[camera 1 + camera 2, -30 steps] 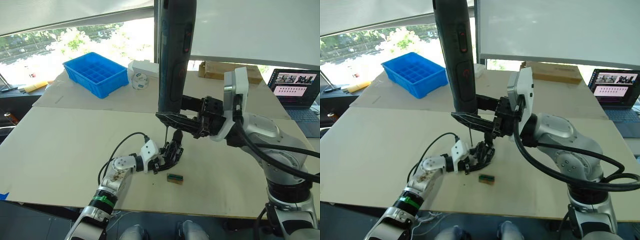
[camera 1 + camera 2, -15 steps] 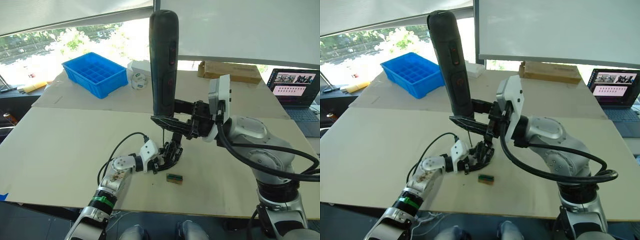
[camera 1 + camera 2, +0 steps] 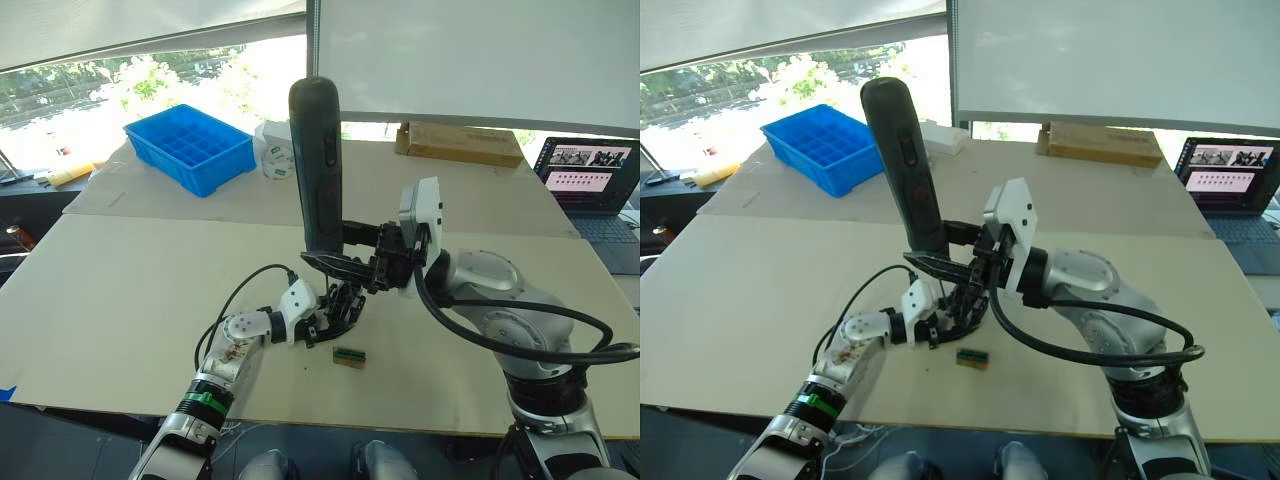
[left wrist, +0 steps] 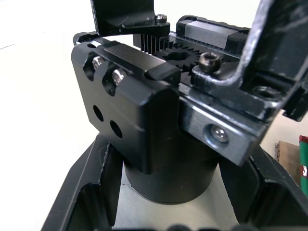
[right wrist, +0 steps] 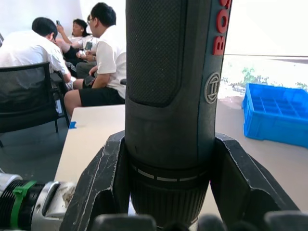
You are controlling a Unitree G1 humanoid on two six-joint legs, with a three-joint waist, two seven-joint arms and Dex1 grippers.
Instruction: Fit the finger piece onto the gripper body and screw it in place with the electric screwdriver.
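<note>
My right gripper is clamped on the screwdriver, which has come down since a second ago and now leans toward 11 o'clock over the body at the table centre. My left gripper grasps that body by its round base, and a green-brown block lies just beside it at 5 o'clock.

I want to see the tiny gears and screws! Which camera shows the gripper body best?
The left wrist view: the gripper body sits up close, showing its gear teeth, screw heads and round base. In the left and right eye views it is a small dark lump held by the left tool, under the electric screwdriver.
</note>
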